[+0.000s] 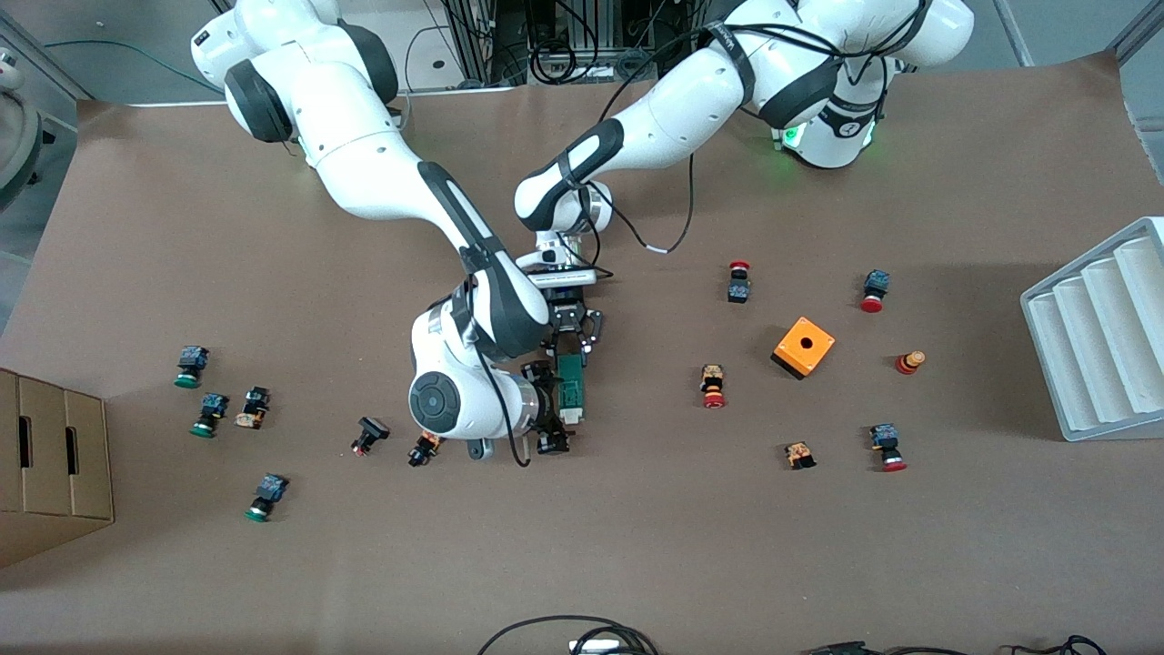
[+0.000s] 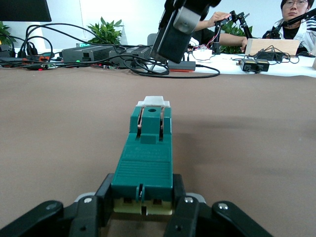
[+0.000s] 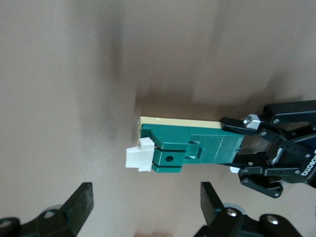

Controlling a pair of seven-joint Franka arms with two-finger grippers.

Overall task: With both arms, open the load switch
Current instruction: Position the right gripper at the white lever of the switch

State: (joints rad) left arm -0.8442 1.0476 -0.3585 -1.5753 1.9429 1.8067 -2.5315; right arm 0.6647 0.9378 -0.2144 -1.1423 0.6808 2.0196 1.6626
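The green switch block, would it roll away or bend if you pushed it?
Probably neither. The load switch looks like a flat-sided hard plastic block, and the left gripper clamps one end. Its small white lever sticks out and might snap off easiest.

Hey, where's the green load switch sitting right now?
The load switch lies on the table near the middle of the front view. The left gripper is shut on its end farther from the front camera, and the open right gripper hangs over its white-lever end.

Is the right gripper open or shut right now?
Open: the right gripper has fingers spread wide beside the load switch, touching nothing.
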